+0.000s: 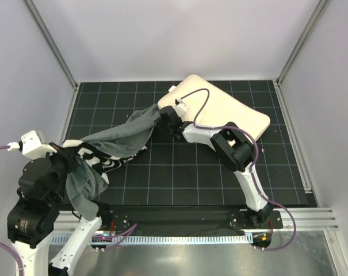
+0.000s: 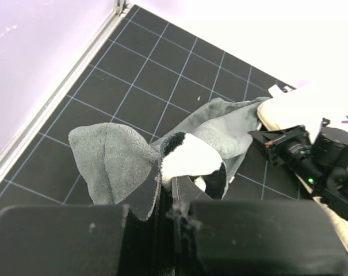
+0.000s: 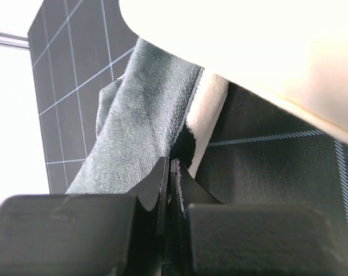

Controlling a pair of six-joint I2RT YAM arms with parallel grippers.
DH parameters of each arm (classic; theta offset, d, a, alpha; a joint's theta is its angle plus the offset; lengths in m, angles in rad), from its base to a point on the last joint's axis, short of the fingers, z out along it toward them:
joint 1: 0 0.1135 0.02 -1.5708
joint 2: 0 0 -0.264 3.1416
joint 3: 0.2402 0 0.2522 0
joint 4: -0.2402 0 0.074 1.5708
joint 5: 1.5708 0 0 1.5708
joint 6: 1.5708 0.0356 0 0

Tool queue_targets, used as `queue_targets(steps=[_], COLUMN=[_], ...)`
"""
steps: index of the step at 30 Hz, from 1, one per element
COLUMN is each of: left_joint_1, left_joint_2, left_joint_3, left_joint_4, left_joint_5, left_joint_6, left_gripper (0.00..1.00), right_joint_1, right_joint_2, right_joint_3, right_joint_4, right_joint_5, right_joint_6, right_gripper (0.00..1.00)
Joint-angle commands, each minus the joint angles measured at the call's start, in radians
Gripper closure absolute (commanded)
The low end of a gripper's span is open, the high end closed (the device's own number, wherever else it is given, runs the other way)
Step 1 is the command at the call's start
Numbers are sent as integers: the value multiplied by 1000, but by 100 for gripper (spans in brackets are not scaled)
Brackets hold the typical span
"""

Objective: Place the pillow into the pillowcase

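Note:
The cream pillow (image 1: 225,106) lies flat at the back right of the mat. The pillowcase (image 1: 119,141), grey plush with zebra stripes showing, stretches from the left side of the mat to the pillow's left corner. My left gripper (image 1: 70,156) is shut on its bunched left end, where grey and zebra fabric (image 2: 113,158) stick out past the tips of the left gripper (image 2: 172,185). My right gripper (image 1: 165,118) is shut on the pillowcase's other edge. In the right wrist view the right gripper (image 3: 172,168) pinches the grey fabric (image 3: 139,109) just below the pillow (image 3: 260,46).
A black gridded mat (image 1: 179,178) covers the table, with white walls on three sides. Metal rails run along the left edge (image 2: 53,98) and the right edge (image 1: 291,132). The arms' mounting rail (image 1: 179,221) crosses the front. The right arm (image 2: 312,164) shows in the left wrist view.

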Motion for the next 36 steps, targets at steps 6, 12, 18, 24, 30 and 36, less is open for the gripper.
queue_targets(steps=[6,12,18,24,30,36], left_joint_1=[5,5,4,5,5,4], left_joint_2=[30,24,27,58,56,113], left_joint_3=[71,157,261,252,180,64], left_joint_4=[9,-8,-37,-54,-3,59], left_joint_5=[-49,-71,-83,6,116,274], left_joint_6=[26,28,28,-21,-66,-94], left_gripper=[100,100,99,100,99,100], right_joint_1=[14,54,134,138,140,138], right_joint_2=[-330,-684,-1023,-1387,-1620,-1631], right_joint_3=[-97,-284,-403,-502,-468,-421], right_joint_4=[120,94,-134,-458,-741,-902], right_joint_5=[47,56,267,366,497,564], right_joint_6=[-139,-269,-405,-402,-448,-455], right_gripper=[96,96,96,96,96,96])
